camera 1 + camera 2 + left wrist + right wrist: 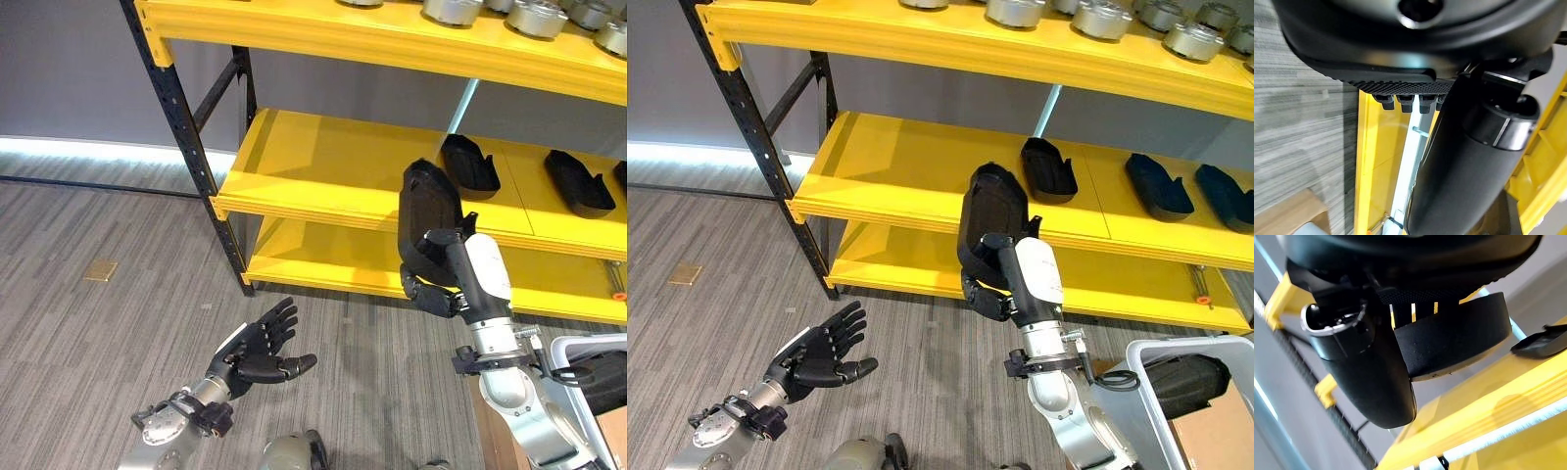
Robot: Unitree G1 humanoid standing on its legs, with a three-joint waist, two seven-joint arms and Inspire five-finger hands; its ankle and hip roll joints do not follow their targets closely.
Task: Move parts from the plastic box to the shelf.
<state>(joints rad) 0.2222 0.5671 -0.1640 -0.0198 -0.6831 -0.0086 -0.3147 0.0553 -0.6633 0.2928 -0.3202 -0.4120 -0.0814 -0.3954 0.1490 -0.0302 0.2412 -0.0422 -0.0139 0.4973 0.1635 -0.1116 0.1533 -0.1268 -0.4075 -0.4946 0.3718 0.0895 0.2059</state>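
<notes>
A black moulded part [991,217] is held upright by the right hand [997,286], whose fingers are curled round its lower end; the part is seen in front of the front edge of the middle board of the yellow shelf [921,166], apparently not yet resting on it. Three like black parts [1048,168] are laid on that same board, beyond and to the right of the held part. Metal cylinders [1016,10] are ranged on the board above. A plastic box [1176,411], with a dark part inside, is placed low, right of the shelf's front. The left hand [818,357] is held out over the grey floor [715,294], in front of the shelf's left end, fingers spread, nothing in it.
</notes>
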